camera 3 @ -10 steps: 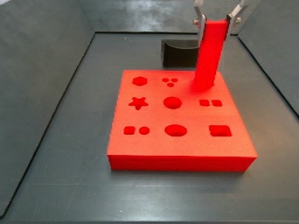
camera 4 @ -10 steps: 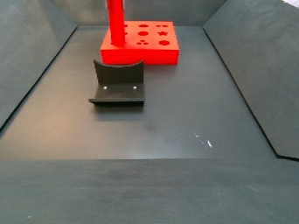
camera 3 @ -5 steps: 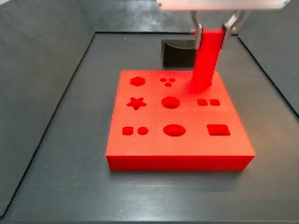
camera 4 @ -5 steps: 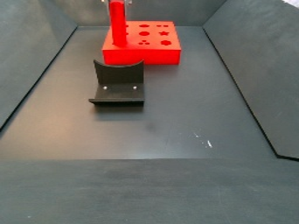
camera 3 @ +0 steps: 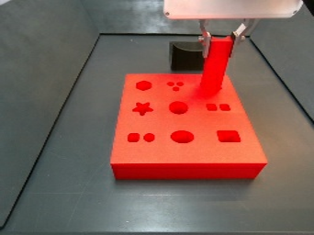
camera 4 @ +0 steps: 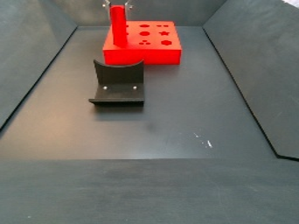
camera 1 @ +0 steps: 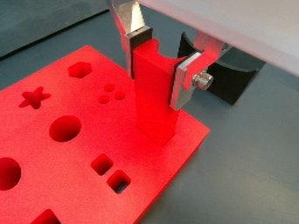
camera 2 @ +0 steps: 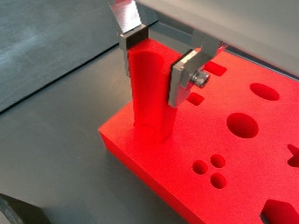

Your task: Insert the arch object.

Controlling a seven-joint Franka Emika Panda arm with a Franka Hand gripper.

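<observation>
1. The end effector sits in the upper middle of a wrist view, its two silver fingers closed narrow on the upper part of the arch object
2. In both wrist views the arch object stands upright, and its lower end meets the red board near one corner of the board
3. Whether the bar's lower end has gone into a hole or only rests on the board's top, I cannot tell
4. In a side view the end effector is at the upper right of the frame, with the arch object leaning slightly and reaching down to the far right part of the red board
5. The board's top shows shaped holes: a hexagon, a star, circles, an oval and squares
6. The fixture stands on the dark desk left of centre in a side view, apart from the red board at the top of that frame
7. A dark grey block lies just behind the board in a side view, upper middle
</observation>
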